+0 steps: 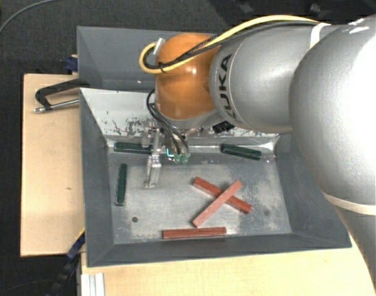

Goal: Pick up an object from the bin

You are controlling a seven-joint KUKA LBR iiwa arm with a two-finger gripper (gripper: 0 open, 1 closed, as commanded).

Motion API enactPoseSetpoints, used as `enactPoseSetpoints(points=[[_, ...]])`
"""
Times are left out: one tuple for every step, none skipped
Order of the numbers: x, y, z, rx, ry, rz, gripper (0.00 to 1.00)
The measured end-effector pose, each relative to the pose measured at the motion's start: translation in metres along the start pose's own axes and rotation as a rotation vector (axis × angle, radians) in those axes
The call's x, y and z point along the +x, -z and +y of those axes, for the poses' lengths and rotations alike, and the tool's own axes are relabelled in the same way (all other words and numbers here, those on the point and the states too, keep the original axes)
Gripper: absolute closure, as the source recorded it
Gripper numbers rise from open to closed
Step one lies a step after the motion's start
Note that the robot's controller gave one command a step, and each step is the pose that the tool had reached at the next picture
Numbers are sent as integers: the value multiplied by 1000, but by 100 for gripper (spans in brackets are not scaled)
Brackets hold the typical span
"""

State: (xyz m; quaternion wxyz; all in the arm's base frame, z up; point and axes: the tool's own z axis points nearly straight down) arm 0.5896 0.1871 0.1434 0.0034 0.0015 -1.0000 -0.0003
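Nothing is lifted yet. The gripper (153, 170) hangs low, well left of the crossed red sticks (220, 203) and just beside a dark green stick (131, 147) — clenched or released, one cannot tell. Grasp and lift remain.

**Visitor:** What kind of place is this?

**Guide:** A robotics lab. A heavy silver industrial arm (268, 85), with the letters "UKA" on its casing, leans over a grey metal bin (92, 184). An orange cover (182, 73) and a looping yellow cable (256, 23) sit at its wrist.

**Visitor:** And inside the bin?

**Guide:** Nothing domestic. A few plain red sticks (222, 199) and dark green sticks (121, 184) lie loose on scuffed metal. Dark carpet (40, 42) lies beyond the bin.
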Motion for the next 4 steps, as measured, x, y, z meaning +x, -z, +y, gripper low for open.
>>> enactPoseSetpoints(points=[[-9,-75,7,1,485,-3,0],[-6,-72,47,-2,469,-14,0],[-8,-70,42,4,465,-13,100],[4,60,35,-1,495,-22,100]])
